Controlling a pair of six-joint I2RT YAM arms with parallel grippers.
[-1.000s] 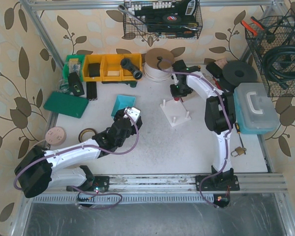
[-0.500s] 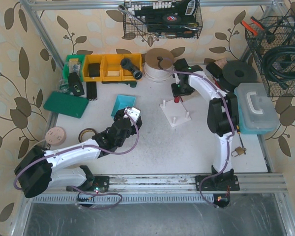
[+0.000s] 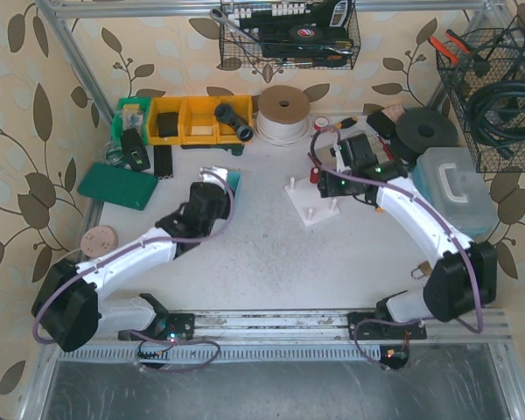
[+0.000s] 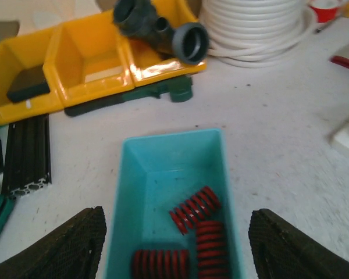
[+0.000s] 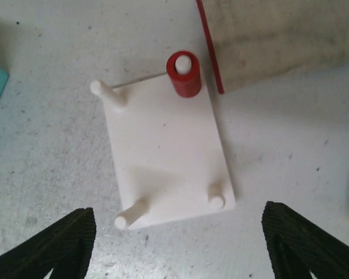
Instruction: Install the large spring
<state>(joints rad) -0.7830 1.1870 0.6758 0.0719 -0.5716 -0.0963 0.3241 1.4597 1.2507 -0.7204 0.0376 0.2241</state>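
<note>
White table [image 3: 271, 262], red spring [image 5: 184, 74] on peg base [image 5: 168, 151], teal tray [image 4: 174, 151] of springs [image 4: 195, 209], both jaws wide

Left arm: the white-and-black left arm [image 3: 131, 258] stretches from its near-left base diagonally forward and to the right.
Left tool: the black two-finger left tool [image 4: 177, 247] angles forward, jaws spread wide.
Right arm: the white-and-black right arm [image 3: 420, 214] arcs from its base forward and leftward.
Right tool: the black two-finger right tool [image 5: 177, 247] faces down, jaws wide apart.
</note>
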